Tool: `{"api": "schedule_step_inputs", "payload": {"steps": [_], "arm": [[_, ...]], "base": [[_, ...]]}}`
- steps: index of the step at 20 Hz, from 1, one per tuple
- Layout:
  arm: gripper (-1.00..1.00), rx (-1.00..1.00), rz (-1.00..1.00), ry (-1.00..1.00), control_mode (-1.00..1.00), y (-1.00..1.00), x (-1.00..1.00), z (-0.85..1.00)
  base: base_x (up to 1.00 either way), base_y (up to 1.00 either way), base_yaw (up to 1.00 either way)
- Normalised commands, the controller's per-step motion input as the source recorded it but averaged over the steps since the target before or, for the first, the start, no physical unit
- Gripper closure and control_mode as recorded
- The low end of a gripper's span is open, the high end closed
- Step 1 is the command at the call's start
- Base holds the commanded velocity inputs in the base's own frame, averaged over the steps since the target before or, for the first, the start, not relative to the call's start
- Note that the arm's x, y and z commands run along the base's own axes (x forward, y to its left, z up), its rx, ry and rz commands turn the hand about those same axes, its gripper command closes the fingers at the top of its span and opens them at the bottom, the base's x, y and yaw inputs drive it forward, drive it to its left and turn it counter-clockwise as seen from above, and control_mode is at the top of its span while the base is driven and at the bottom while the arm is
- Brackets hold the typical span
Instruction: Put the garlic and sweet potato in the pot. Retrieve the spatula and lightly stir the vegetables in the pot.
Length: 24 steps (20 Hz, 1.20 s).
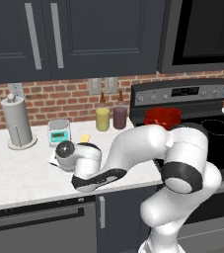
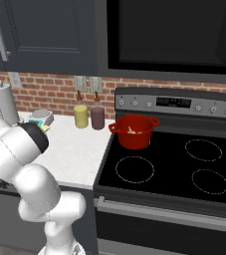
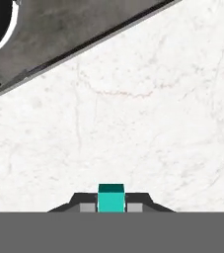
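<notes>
Nothing legible from here: the stove's display (image 2: pixel 173 102) and the small scale's screen (image 1: pixel 58 134) both show only unreadable smudges.

The red pot (image 2: pixel 133 131) is sat on the stove's back-left burner with pale bits inside, and the spatula's (image 3: pixel 111 197) teal handle is clamped low over the marble counter (image 3: pixel 148 123).

The white marble counter (image 1: pixel 15 170) carries a paper towel holder (image 1: pixel 18 123) at its nine o'clock edge, a small scale (image 1: pixel 59 132) toward twelve, and yellow (image 1: pixel 102 119) and maroon (image 1: pixel 120 117) jars at one o'clock. The stove (image 2: pixel 174 174), at three o'clock, bears the red pot (image 2: pixel 134 131) on its back-left burner.
</notes>
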Motion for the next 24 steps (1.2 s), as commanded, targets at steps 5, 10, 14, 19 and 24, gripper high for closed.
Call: {"api": "schedule_step_inputs", "payload": {"steps": [5,10,14,19,24], "arm": [[1.00,0.37,-0.04,0.07,-1.00,0.00,-0.05,1.00],[1.00,0.40,-0.17,0.19,-1.00,0.00,-0.01,1.00],[1.00,0.42,-0.35,0.25,-1.00,0.00,-0.12,1.00],[1.00,0.44,-0.49,0.30,-1.00,0.00,-0.20,0.85],[1.00,0.41,-0.59,0.29,-1.00,-0.18,-0.12,0.48]], "base": [[0.00,0.00,0.00],[0.00,0.00,0.00],[0.00,0.00,0.00],[0.00,0.00,0.00],[0.00,0.00,0.00]]}}
